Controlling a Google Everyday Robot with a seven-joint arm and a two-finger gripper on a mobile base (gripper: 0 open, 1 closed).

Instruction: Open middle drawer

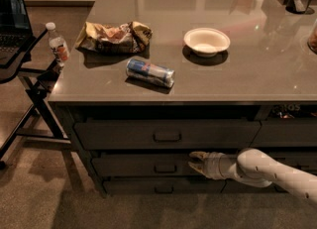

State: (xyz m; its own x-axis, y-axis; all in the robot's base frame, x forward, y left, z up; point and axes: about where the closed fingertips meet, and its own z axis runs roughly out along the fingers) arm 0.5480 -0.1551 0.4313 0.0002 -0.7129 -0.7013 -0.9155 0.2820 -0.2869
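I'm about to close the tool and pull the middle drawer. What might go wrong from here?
1. The tool sits open just right of the pull on the middle drawer, not around it. Closing here would likely grab nothing.
2. The bottom drawer lies close below, so downward drift could catch the wrong front.
3. A jolt might roll the can lying sideways on the counter.

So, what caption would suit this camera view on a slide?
Gripper, open, beside the pull on the middle drawer; can, bowl, bag on the counter.
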